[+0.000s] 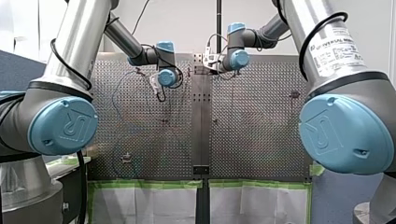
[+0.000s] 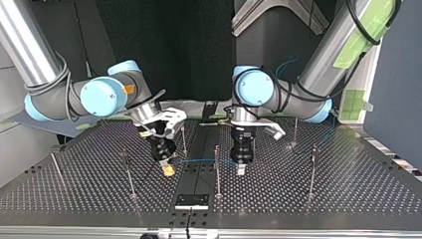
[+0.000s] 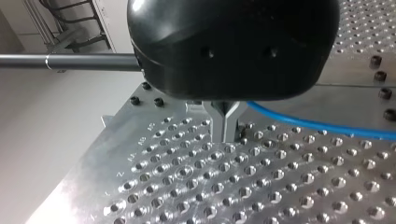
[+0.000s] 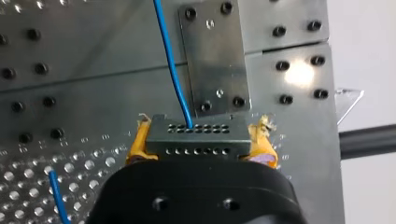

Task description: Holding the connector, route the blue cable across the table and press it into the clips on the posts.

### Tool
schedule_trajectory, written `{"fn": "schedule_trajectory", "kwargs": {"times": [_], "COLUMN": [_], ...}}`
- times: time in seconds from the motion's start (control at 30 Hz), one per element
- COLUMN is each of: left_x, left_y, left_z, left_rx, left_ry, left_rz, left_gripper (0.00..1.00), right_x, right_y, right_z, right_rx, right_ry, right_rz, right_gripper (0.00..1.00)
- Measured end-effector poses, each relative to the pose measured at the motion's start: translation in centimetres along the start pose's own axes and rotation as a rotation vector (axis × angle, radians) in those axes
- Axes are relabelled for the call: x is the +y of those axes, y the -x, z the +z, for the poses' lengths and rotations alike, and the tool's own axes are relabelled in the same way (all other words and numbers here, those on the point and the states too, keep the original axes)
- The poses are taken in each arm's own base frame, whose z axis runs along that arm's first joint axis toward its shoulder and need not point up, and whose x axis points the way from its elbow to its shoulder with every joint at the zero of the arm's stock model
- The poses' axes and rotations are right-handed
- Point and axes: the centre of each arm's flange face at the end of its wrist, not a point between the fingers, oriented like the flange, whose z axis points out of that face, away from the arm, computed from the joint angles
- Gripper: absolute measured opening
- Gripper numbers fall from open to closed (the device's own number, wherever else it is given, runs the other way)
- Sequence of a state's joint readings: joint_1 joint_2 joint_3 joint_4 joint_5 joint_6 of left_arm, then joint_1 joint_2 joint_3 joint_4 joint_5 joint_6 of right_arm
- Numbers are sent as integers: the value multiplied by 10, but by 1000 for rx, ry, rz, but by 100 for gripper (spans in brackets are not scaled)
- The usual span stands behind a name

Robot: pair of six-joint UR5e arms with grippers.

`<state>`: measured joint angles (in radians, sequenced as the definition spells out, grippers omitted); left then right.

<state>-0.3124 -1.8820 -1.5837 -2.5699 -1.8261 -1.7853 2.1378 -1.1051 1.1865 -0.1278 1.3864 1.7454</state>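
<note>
Right gripper (image 2: 168, 169): yellow pads closed on the connector (image 4: 196, 134), one pad at each short end; the grasp looks square.

Left gripper (image 3: 225, 130): metal fingers drawn together just above the perforated table (image 2: 348, 189); the blue cable (image 3: 322, 125) emerges beside them, but whether they nip it or it merely passes behind cannot be settled, as the gripper body hides the contact.

Location: in the top view the cable spans between the two grippers, low over the table's middle, passing the centre post (image 2: 217, 172); it does not appear seated in any clip.

Step in hand, as judged: carrying the cable to a post and pressing it in. Recommended: hold the connector grasp firm; keep the span lightly taut without straining the joint at the connector; bring the cable level with the clip mouth and square to it before pressing; avoid striking the slender post.

Orientation: the connector's long axis runs from pad to pad; its perforated face points away from the gripper, towards the metal plate (image 4: 212, 56); the cable leaves that face near its middle.
</note>
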Motion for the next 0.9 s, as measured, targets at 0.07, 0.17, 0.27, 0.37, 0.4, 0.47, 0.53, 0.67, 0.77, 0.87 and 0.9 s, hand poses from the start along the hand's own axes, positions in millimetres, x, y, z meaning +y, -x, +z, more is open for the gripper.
{"fn": "schedule_trajectory", "kwargs": {"times": [0.07, 0.17, 0.27, 0.37, 0.4, 0.47, 0.53, 0.67, 0.77, 0.87, 0.9], "left_x": [2, 3, 4, 4, 4, 3, 2, 1, 0, -2, -2], "left_y": [0, 0, -1, -1, -1, -1, -3, -5, -7, -7, -7], "left_z": [1, 2, 1, 1, 1, 0, -2, -5, -9, -13, -14], "left_rx": [1, 5, 8, 11, 12, 18, 27, 52, 72, 93, 98], "left_ry": [3, 6, 7, 6, 6, 5, 6, 8, 10, 16, 19], "left_rz": [1, 3, 4, 4, 4, 4, 6, 11, 19, 28, 30], "left_gripper": [0, 0, 0, 22, 22, 58, 80, 100, 100, 100, 100], "right_x": [5, 11, 15, 18, 19, 20, 21, 21, 21, 21, 21], "right_y": [1, 3, 3, 3, 3, 4, 3, 4, 4, 5, 5], "right_z": [2, 4, 5, 5, 5, 5, 6, 6, 6, 6, 6], "right_rx": [0, 0, 0, 0, 0, 0, 0, -1, -2, -3, -3], "right_ry": [5, 10, 10, 11, 12, 13, 13, 13, 12, 11, 11], "right_rz": [2, 3, 3, 3, 3, 3, 3, 3, 3, 3, 3], "right_gripper": [0, 0, 0, 0, 0, 0, 0, 0, 0, 0, 0]}}
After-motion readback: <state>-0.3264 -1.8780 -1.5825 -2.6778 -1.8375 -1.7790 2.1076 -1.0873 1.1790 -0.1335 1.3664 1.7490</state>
